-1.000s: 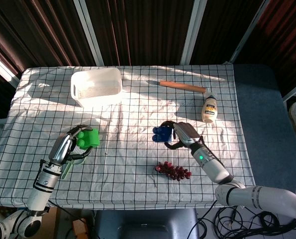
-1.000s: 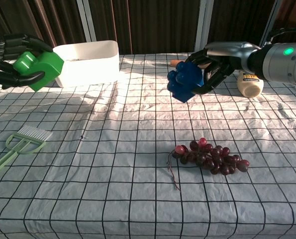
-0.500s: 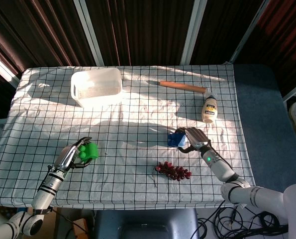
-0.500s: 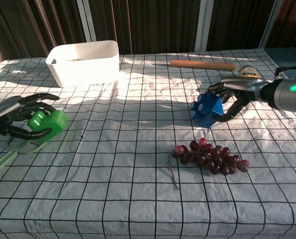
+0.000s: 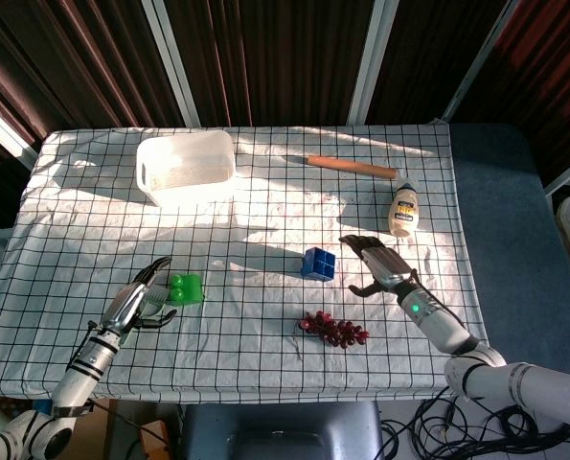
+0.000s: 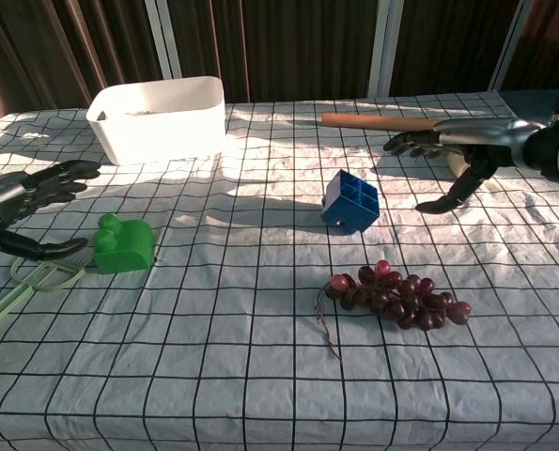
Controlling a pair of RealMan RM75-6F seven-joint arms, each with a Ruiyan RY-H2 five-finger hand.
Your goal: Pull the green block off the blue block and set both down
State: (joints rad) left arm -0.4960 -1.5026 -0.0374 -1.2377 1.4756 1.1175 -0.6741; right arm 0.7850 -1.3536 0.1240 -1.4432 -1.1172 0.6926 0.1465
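Both blocks rest on the tablecloth (image 6: 260,376), well apart: green block (image 6: 124,245) toward the left edge just beside the left hand (image 6: 30,207), blue block (image 6: 350,201) mid-table, tilted on an edge, with the right hand (image 6: 458,155) near it; each hand is spread and holds nothing. Judgement: separation and placing look done, so draw each hand straight back without brushing a block. Blocks are hard moulded plastic, the green one knobbed on top, the blue one's hollow ribbed underside showing; the checked cloth is soft and wrinkled.
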